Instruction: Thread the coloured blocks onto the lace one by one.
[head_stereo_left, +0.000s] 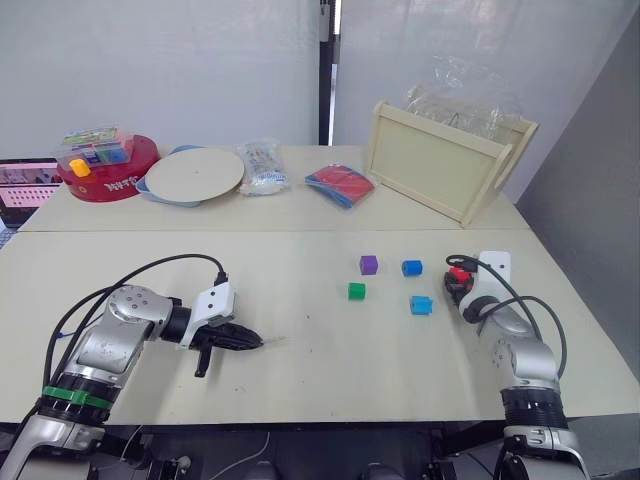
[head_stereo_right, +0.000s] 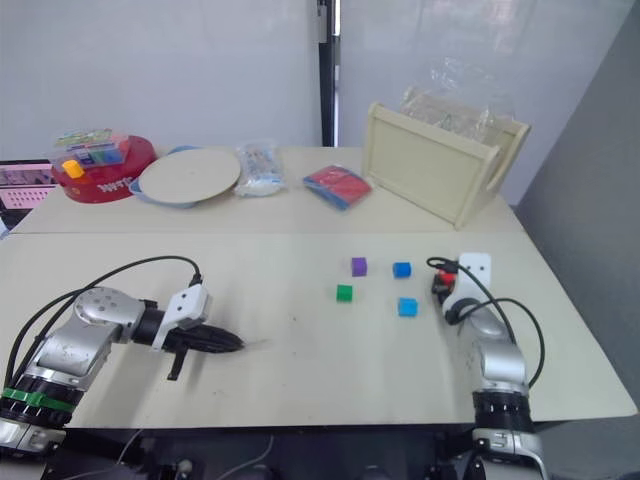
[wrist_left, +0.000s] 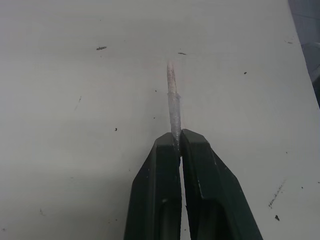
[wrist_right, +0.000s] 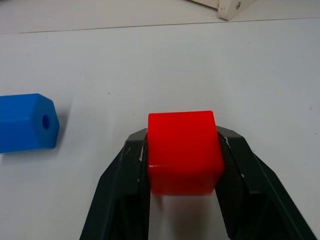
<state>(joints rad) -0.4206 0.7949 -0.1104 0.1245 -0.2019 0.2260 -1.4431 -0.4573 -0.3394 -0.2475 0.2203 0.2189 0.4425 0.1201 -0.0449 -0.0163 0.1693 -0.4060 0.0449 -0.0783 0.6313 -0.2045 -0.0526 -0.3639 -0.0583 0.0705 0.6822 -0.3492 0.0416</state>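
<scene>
Lace (wrist_left: 173, 100) tip is pinched between the closed fingers of the left gripper (wrist_left: 179, 145), lower left of the head view. Red block (wrist_right: 184, 150) is clamped by the right gripper (wrist_right: 182, 150) at centre right; purple (head_stereo_left: 368, 264), green (head_stereo_left: 356, 291) and two blue blocks (head_stereo_left: 412, 268) (head_stereo_left: 421, 305) are seen mid-table.

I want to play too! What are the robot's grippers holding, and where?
Left gripper pinches the lace just behind its pale tip. Right gripper squeezes the red block by two opposite sides.

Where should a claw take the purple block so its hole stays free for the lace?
I cannot tell where the purple block has its hole. The blue block shows one through an end face, so grip two flat side faces from above. It stands apart from the green block.
</scene>
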